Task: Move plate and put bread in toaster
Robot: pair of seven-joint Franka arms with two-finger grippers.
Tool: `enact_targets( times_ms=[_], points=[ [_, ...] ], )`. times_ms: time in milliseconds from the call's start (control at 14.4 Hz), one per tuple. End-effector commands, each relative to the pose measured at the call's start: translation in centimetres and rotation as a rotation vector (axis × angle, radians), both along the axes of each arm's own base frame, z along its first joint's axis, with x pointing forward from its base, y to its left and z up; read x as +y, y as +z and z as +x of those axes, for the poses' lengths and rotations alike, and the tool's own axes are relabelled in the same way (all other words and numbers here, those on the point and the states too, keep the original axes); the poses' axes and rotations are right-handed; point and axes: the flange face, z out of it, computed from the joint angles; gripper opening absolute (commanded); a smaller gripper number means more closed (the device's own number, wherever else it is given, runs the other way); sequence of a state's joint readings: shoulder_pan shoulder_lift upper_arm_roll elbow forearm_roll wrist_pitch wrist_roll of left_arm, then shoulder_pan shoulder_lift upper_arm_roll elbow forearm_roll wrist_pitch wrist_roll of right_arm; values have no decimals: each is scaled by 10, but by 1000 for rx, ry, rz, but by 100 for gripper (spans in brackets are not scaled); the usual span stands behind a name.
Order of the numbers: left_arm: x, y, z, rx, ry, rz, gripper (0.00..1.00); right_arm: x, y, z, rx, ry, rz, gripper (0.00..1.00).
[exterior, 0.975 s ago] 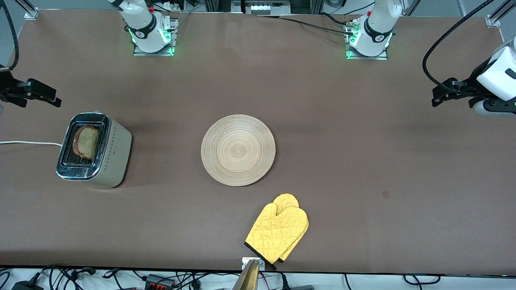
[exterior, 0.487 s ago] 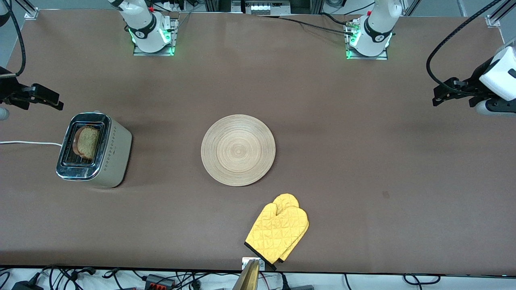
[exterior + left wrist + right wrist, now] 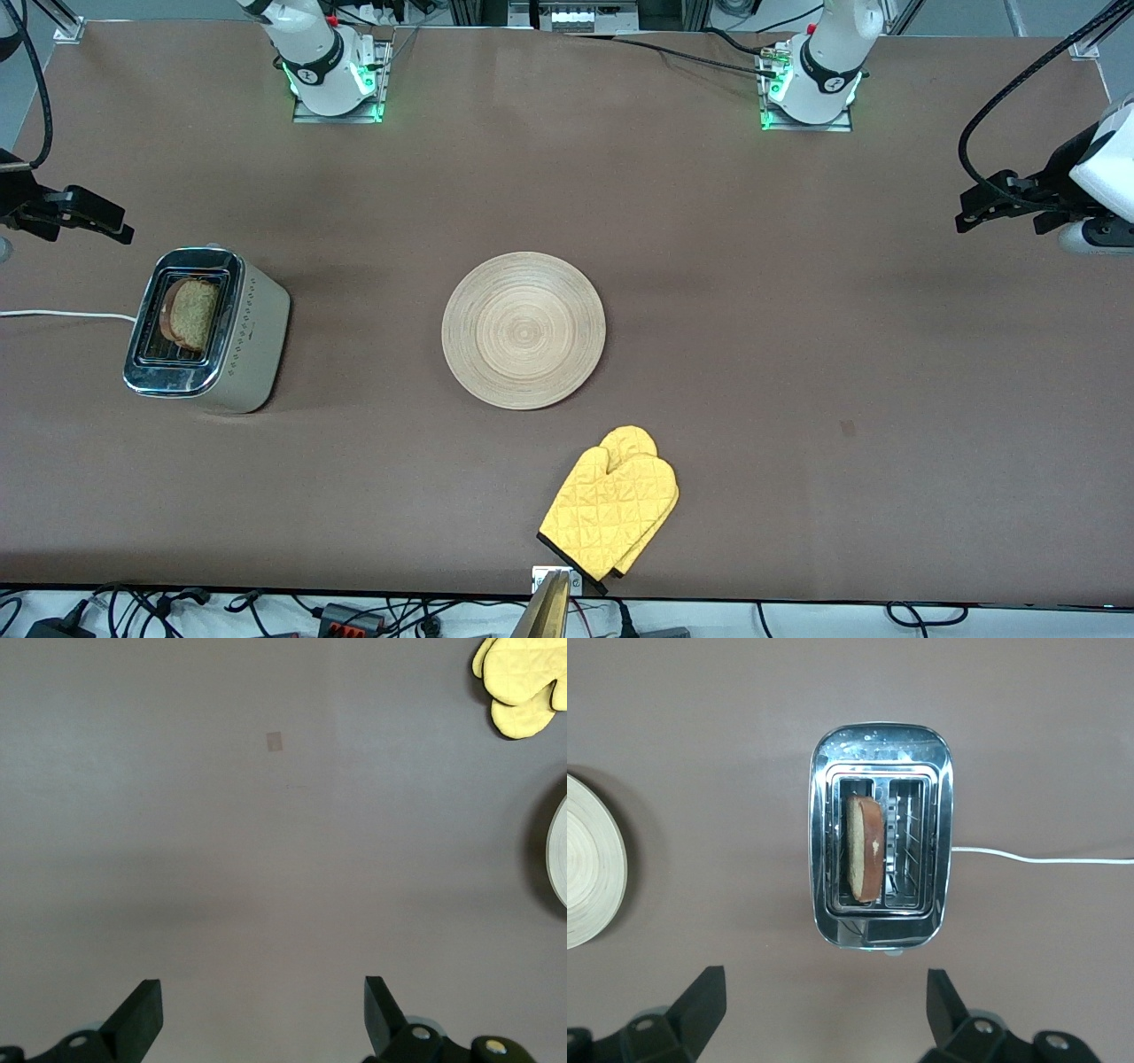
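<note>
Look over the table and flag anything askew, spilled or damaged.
Nothing stands out. The bread stands upright in one slot of the toaster, the other slot empty. The plate lies flat and bare mid-table, with the yellow mitt nearer the camera. Both hands, left and right, are open and hold nothing.

Wide bare table [image 3: 797, 354] lies between the plate [image 3: 524, 330] and the left arm's end, and between plate and toaster [image 3: 209, 332]. The yellow mitt [image 3: 611, 501] sits nearer the front camera than the plate. Bread [image 3: 189, 312] fills one toaster slot.
</note>
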State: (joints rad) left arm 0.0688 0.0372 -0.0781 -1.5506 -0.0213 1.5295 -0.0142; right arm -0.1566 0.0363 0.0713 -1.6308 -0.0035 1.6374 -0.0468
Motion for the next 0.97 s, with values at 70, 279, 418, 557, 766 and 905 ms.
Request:
enact_targets(
  times_ms=[70,279,418,557,766,905],
  points=[
    [-4,6,1,-3,-7,-12,100,-2,1,-9,-4,-12,-15,100],
    [-4,6,1,-3,-7,-12,100,-1,0,-8,13,-11,-12,100],
    [-3,6,1,-2,-5,-12,100,-3,-6,-5,25,-9,-13,100],
    [-2,6,1,0,-4,-12,100,-3,0,-1,13,-11,-14,100],
    [-2,6,1,-3,-4,-12,100,-2,-2,1,14,-10,-12,100],
    [-3,6,1,-5,-5,-13,100,-3,-2,1,14,-13,-12,100]
  ],
)
